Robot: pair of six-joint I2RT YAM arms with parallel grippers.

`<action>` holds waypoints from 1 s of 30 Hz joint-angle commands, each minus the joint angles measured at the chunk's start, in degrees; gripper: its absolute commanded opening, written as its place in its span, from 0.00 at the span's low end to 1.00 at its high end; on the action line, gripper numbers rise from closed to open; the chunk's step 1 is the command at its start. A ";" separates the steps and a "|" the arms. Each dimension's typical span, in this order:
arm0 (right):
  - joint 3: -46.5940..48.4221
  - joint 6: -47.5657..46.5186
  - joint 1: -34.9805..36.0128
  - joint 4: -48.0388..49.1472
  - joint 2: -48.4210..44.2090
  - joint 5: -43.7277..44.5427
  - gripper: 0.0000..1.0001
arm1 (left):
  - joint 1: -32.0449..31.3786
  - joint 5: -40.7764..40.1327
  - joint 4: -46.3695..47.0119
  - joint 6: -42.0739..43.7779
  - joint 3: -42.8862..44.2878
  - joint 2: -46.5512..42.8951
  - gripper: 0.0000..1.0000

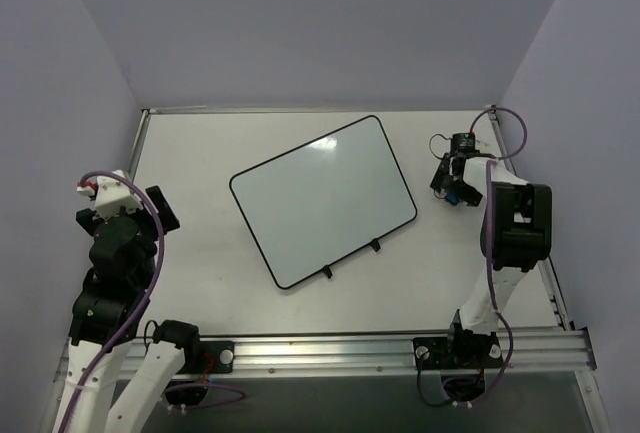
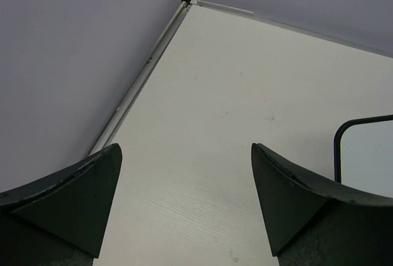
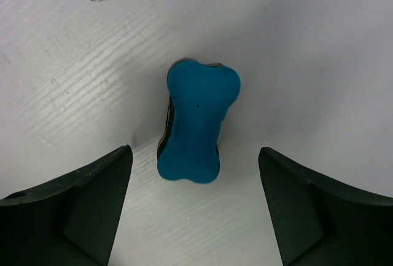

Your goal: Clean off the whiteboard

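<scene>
The whiteboard (image 1: 323, 201) lies tilted in the middle of the table, white with a thin black frame and two small black feet on its near edge; no marks show on it. One corner of the whiteboard (image 2: 368, 149) shows in the left wrist view. A small blue bone-shaped eraser (image 3: 196, 121) lies flat on the table to the board's right, seen as a blue speck (image 1: 455, 194) from above. My right gripper (image 3: 195, 201) hovers over it, open, its fingers apart from the eraser. My left gripper (image 2: 184, 198) is open and holds nothing at the table's left side.
Purple walls enclose the table on three sides. A metal rail (image 1: 300, 108) runs along the far edge, and another rail (image 2: 138, 82) runs along the left edge. The aluminium base bar (image 1: 330, 351) lies at the near edge.
</scene>
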 commanded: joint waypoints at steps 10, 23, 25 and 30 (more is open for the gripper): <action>-7.57 -1.85 21.13 -9.43 -45.78 13.95 1.00 | 0.29 2.22 -9.13 0.65 8.82 -0.36 0.94; -3.45 -10.11 25.45 -25.88 -76.22 28.01 1.00 | -2.52 4.70 -21.00 4.26 17.98 -5.45 0.94; -2.13 -10.73 25.45 -27.19 -76.40 29.16 1.00 | -2.52 4.42 -20.83 4.79 18.24 -6.50 0.94; -2.56 -11.61 25.45 -26.42 -78.07 27.94 1.00 | -2.61 4.51 -20.56 5.93 18.24 -6.60 0.94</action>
